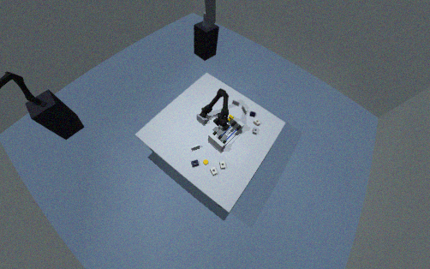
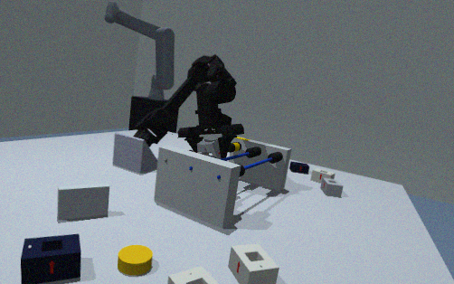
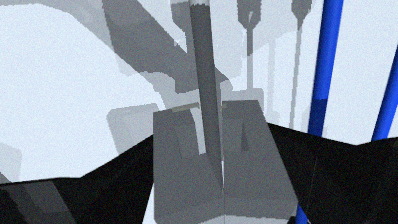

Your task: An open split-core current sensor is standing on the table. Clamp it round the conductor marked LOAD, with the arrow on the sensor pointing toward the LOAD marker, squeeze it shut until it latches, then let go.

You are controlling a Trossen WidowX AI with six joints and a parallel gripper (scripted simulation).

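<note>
My gripper (image 1: 221, 124) (image 2: 209, 148) (image 3: 208, 133) is shut on the grey current sensor (image 2: 206, 146) (image 3: 175, 175), one black finger on each side. It is between the two upright panels of the rack (image 1: 217, 143) (image 2: 192, 194). In the wrist view the sensor's two halves lie either side of a grey conductor (image 3: 204, 55), with a gap at the far end and a thin seam at the near end. The conductor runs down between the halves. Whether the latch is caught cannot be seen. The sensor's arrow and the LOAD lettering are not readable.
Two blue conductors (image 3: 327, 50) (image 2: 257, 165) run beside the grey one, to the right in the wrist view. A yellow disc (image 1: 206, 162) (image 2: 135, 260), a dark block (image 1: 195, 163) (image 2: 65, 264), pale blocks and a grey plate (image 2: 83, 203) stand before the rack. Small blocks stand beyond it.
</note>
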